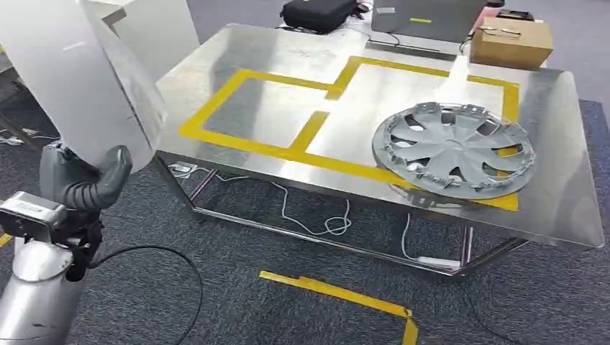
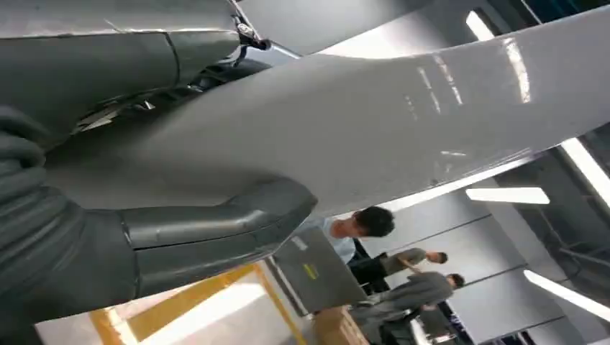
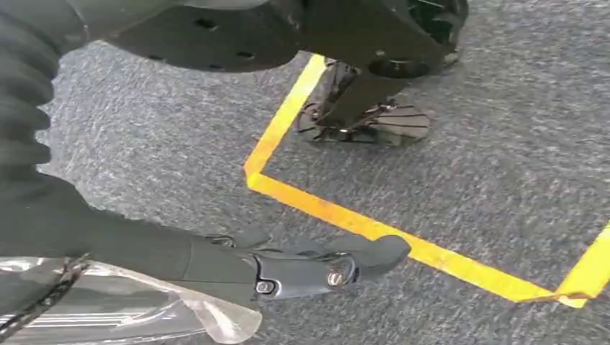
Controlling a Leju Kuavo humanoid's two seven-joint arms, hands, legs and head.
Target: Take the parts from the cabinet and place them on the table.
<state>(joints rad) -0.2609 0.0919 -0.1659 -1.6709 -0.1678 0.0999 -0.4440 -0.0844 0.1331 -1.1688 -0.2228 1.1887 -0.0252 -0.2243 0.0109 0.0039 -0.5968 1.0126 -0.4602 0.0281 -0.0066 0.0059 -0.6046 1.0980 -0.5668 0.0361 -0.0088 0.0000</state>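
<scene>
Your left hand [image 1: 90, 180] grips a large white body panel [image 1: 86, 72], thumb pressed across its face, at the 9 o'clock side of the head view, beside the steel table [image 1: 561, 144] edge. A grey wheel cover [image 1: 453, 149] lies flat on the table at 3 o'clock, overlapping the yellow tape outline [image 1: 252, 144]. Your right hand [image 3: 288, 269] hangs over the carpet [image 3: 503, 180], fingers extended, grasping nothing. A cardboard box [image 1: 512, 43] sits at 1 o'clock, contents unseen.
</scene>
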